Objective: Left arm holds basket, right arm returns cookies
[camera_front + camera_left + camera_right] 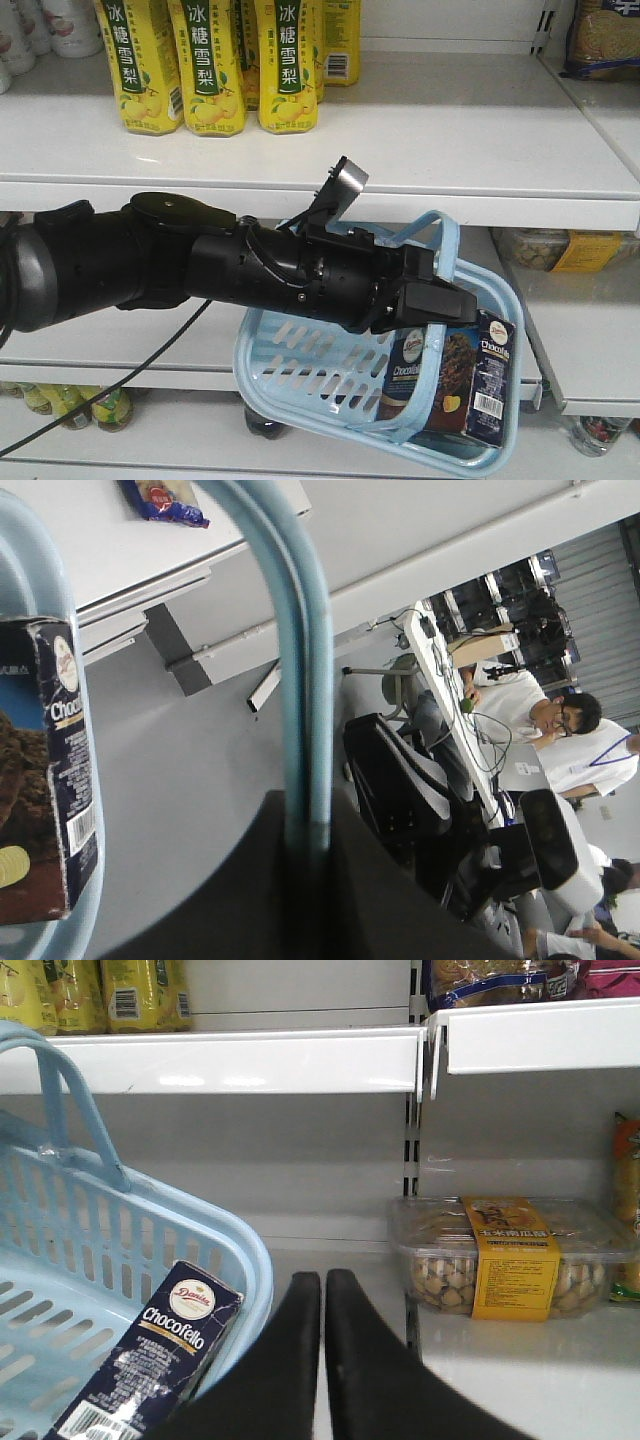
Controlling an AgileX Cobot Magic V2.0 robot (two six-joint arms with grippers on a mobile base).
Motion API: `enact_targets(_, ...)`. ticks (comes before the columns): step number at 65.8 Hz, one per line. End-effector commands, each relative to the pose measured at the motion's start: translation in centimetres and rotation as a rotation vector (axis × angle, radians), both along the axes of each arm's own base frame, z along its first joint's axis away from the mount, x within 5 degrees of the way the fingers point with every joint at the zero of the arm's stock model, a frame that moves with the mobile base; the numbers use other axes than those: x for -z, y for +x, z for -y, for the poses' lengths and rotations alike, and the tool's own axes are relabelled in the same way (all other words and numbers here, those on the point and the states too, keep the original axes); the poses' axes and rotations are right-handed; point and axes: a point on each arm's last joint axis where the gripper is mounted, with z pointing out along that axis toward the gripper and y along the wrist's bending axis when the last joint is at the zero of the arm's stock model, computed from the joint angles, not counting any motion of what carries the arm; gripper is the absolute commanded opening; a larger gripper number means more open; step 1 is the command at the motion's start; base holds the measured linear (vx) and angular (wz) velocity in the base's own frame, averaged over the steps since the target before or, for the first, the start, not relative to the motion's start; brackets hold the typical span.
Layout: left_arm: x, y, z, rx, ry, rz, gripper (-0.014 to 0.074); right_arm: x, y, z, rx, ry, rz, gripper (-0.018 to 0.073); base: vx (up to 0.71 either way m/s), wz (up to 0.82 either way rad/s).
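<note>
The left arm (200, 265) reaches level from the left edge toward the right, a grey tab (347, 186) sticking up at its wrist. The left gripper (440, 305) is clamped on the basket (290, 350) handle. The right gripper (323, 1282) points far, its fingers pressed together and holding nothing.

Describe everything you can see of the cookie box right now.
The cookie box is a dark navy carton, seemingly cardboard, printed "Chocofello" with a round white logo, a chocolate-chip cookie picture and a white barcode label on its narrow side. It stands on end, slightly tilted, inside the light blue basket, near a corner by the slotted wall, with one basket handle crossing in front of it. The shut right gripper is outside the basket, not touching it.
</note>
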Motion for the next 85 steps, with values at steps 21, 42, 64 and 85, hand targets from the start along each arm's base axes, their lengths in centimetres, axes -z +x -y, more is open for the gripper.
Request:
enact_targets(21, -3.90, -0.48, -0.19, -0.012, -0.133, 0.042, -0.0006, -0.63, -0.11, 0.02, 0.003, -0.008, 0.080, -0.0003, 0.05, -0.03)
enact_targets(42, -3.90, -0.48, -0.19, -0.012, -0.133, 0.042, -0.0006, -0.63, -0.11, 0.02, 0.003, -0.008, 0.080, -0.0003, 0.02, -0.02)
enact_targets(64, -3.90, -0.49, -0.19, -0.012, -0.133, 0.042, -0.0006, -0.63, -0.11, 0.02, 0.003, -0.008, 0.080, -0.0003, 0.00, 0.00)
enact_targets(85, -3.91, -0.50, -0.19, -0.011, -0.134, 0.041, -0.0006, -0.86, -0.13, 0.02, 0.003, -0.006, 0.105, -0.0003, 0.00, 0.00)
